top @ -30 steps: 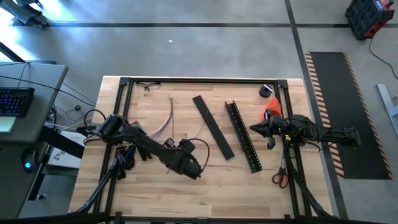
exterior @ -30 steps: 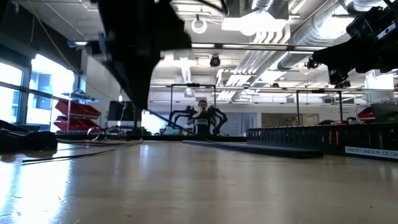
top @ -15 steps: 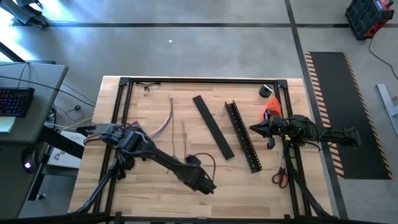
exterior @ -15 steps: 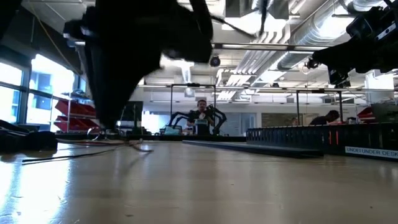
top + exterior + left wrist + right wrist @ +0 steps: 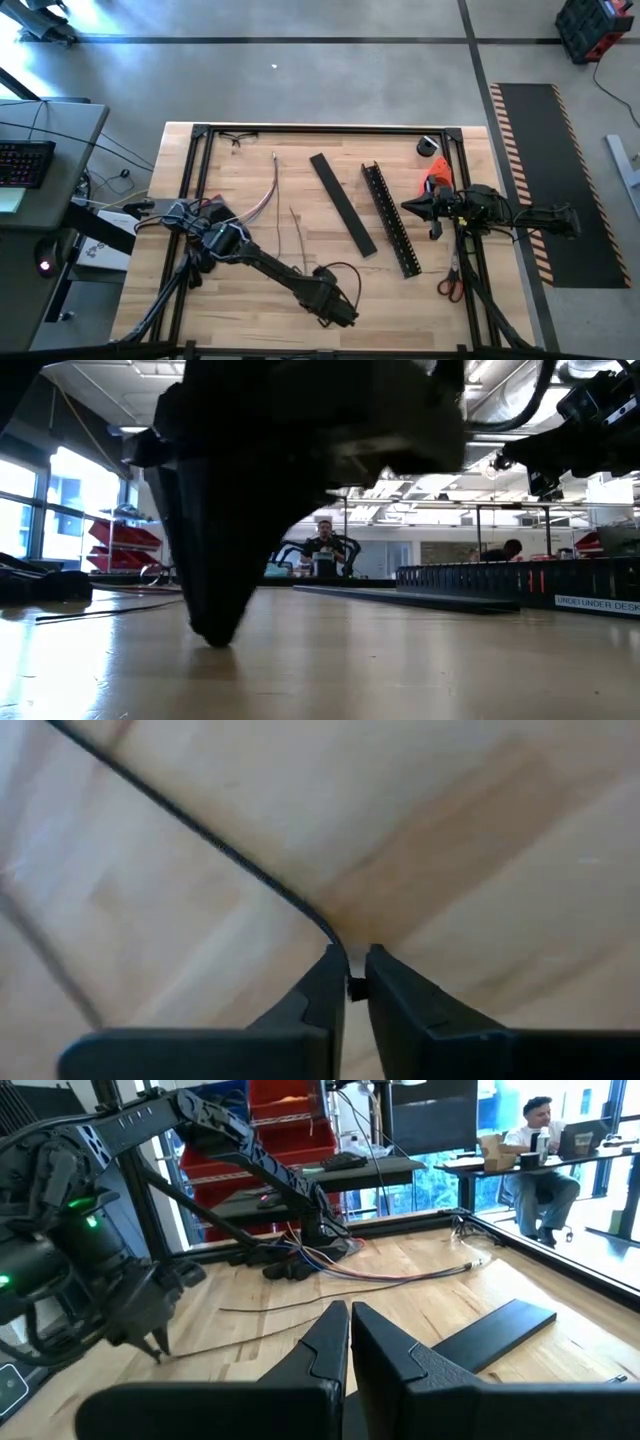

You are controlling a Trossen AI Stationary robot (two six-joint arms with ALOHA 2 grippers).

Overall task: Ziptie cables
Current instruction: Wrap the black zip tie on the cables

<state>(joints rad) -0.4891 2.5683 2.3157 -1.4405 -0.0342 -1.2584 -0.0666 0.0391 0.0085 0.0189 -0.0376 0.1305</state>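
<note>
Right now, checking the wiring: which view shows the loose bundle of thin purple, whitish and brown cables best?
The right wrist view: the loose bundle of thin purple, whitish and brown cables lies spread out, colours separable. The high view gives one thin curve; the other two show nothing clear of it.

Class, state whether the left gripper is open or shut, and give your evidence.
Nearly shut: the left gripper pinches a thin black strand between its fingertips.

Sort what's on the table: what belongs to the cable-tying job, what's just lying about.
Job: cables; thin black strand in the left gripper.
Lying about: flat black strip; slotted channel bar; scissors; glasses.
</note>
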